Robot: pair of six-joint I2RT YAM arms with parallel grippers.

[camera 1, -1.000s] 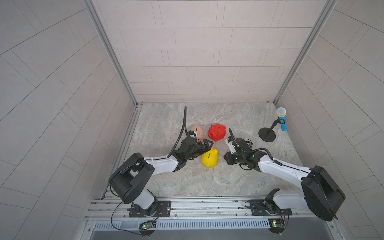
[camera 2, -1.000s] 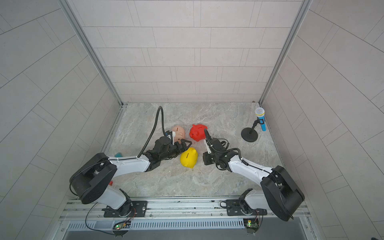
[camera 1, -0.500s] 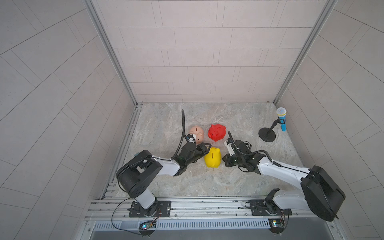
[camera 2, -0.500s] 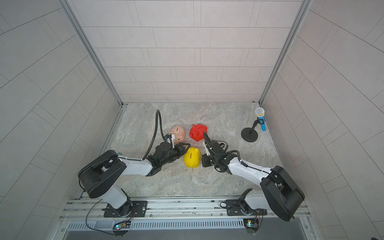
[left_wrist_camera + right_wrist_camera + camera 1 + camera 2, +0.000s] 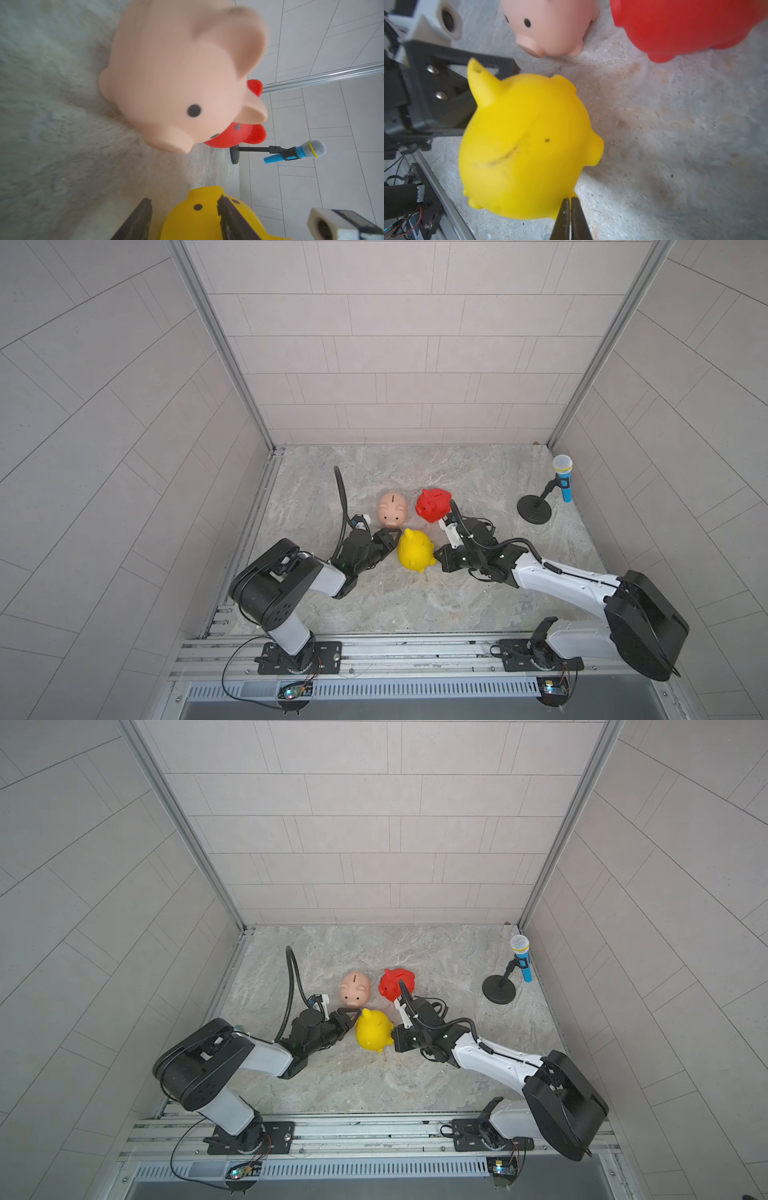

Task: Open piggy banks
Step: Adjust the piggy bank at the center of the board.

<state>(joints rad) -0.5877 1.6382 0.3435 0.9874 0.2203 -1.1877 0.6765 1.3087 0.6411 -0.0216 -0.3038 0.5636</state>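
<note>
While my left gripper is open at the yellow pig, my right gripper is shut, empty, by one of its feet.

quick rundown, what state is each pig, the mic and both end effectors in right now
yellow pig: tipped over, not gripped, belly plug not visible
pink pig: upright, untouched, coin slot on top
red pig: upright, untouched
microphone: clipped in its stand, standing
left end effector: open, at the yellow pig
right end effector: shut, empty, by a foot of the yellow pig
</note>
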